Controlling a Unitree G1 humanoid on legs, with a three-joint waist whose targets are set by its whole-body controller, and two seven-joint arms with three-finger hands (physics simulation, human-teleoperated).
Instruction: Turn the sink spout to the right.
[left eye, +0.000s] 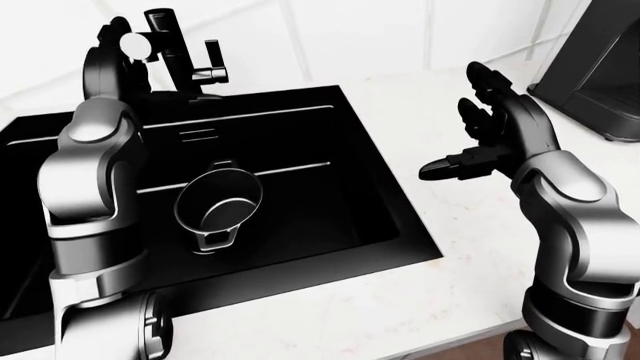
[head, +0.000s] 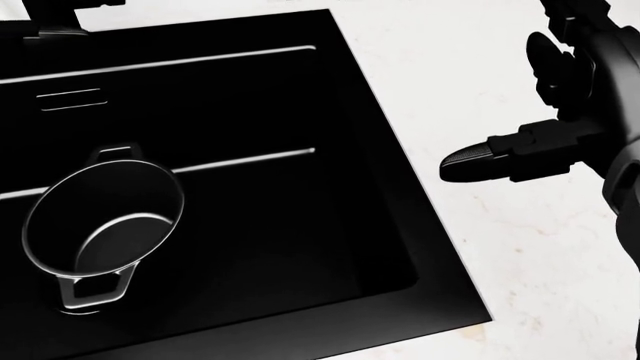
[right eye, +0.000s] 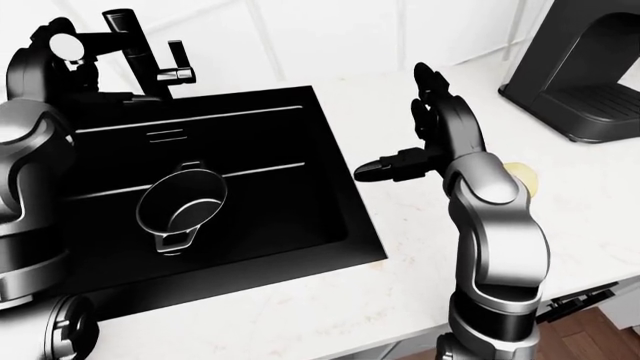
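Observation:
The black faucet (left eye: 165, 34) stands at the top edge of the black sink (left eye: 300, 112). Its spout (right eye: 95, 37) points to the view's left, with its round end (left eye: 134, 46) facing me. My left hand (left eye: 115, 51) is raised at that end. Its open fingers stand above and below the spout tip, and I cannot see contact clearly. The faucet's lever (left eye: 213, 64) sticks up to the right of the spout. My right hand (left eye: 472, 139) is open and empty, held above the white counter to the right of the sink.
A steel pot (left eye: 218, 199) with two handles lies in the sink basin. A black coffee machine (right eye: 585, 67) stands at the top right on the counter (left eye: 450, 255). A small yellow thing (right eye: 525, 180) shows behind my right forearm. White tiled wall is behind the faucet.

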